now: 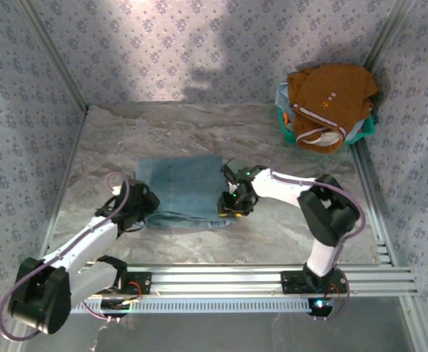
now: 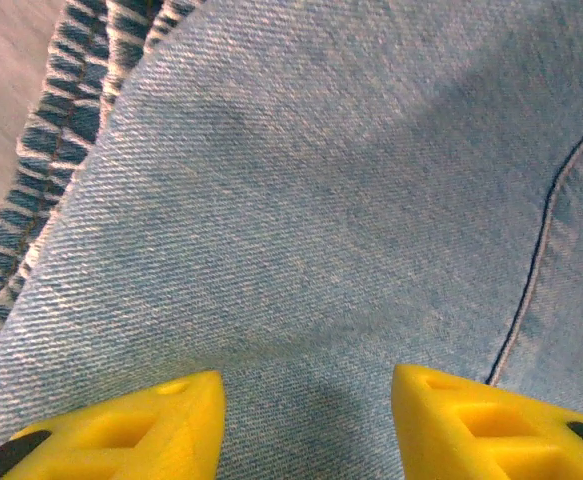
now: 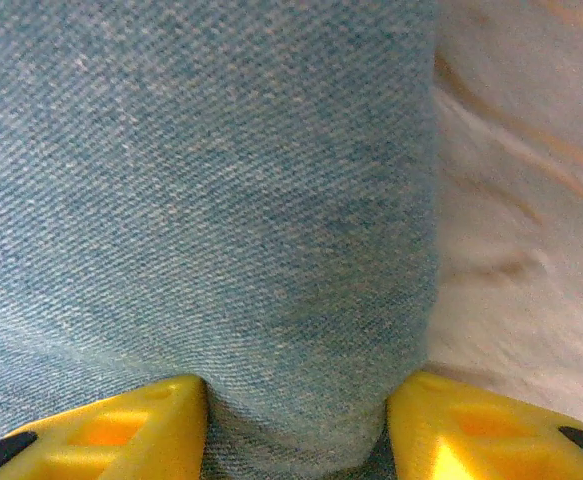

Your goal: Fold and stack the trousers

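The trousers (image 1: 180, 191) lie folded compact at worktop centre; left gripper (image 2: 306, 395) and right gripper (image 3: 296, 395) stand half-open over the denim; stacking appears outstanding

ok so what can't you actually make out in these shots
- Right wrist view: whether the right gripper pinches the trousers' folded edge or only straddles it; the frame's bottom edge cuts off the fingers.
- Left wrist view: how many layers lie under the left gripper; the top denim hides them.
- Top view: what the basket holds; the orange-brown garment covers it.
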{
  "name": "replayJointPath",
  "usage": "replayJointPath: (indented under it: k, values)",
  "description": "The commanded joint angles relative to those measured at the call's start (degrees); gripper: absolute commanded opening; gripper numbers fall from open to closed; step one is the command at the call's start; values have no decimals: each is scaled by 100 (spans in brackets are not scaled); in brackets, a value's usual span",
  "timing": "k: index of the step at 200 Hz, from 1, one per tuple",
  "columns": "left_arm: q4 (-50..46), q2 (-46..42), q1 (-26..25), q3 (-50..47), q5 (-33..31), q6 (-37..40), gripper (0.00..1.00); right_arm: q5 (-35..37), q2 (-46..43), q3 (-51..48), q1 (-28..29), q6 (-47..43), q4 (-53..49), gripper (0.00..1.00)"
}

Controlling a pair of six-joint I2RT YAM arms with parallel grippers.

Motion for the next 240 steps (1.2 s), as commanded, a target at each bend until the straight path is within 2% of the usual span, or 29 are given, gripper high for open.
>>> replayJointPath:
  k: [1,14,28,51,72,93,119,139,154,171,189,201,219,232,240]
  values:
    - [-510,563,913,38,-33,607,49,133,738,821,-99,103,346,50]
    - [-425,1071,1358,499,121,847,49,51,1112,1325,-135,133,360,48]
    - [-376,1802,1615,1095,205,1089,49,-131,1454,1873,-172,156,343,47]
    - [-455,3022,1794,2243,499,1386,48,-241,1901,2703,-276,134,219,47]
    - [-676,3740,1791,3141,461,1418,47,-198,2094,3254,-367,-22,-87,47]
    - [-815,3759,1780,3384,414,1246,48,272,2081,3608,-478,-400,-609,50]
    - [-917,3005,1612,2991,301,1093,53,130,1793,3583,-783,-696,-754,54]
    - [-1329,2205,1282,2733,-64,1137,62,20,1366,3416,-952,-845,-829,55]
    - [-1773,1643,822,2698,-506,1269,70,31,918,3125,-1048,-916,-799,57]
    - [-2116,1372,-29,2756,-1114,1399,90,37,431,2715,-1158,-989,-783,59]
    - [-2360,1742,-1054,2959,-1770,1299,97,-107,-16,2181,-1348,-971,-675,60]
    - [-2360,2199,-1534,3057,-2050,1131,97,-251,-272,1832,-1458,-919,-568,60]
    - [-2263,3075,-1653,3301,-1984,863,93,-303,-568,1445,-1547,-926,-491,61]
    - [-1911,3526,-1584,3300,-2068,851,72,-228,-649,1328,-1550,-996,-636,61]
    - [-1586,3681,-1410,3181,-2031,872,63,-265,-669,1306,-1570,-1077,-785,61]
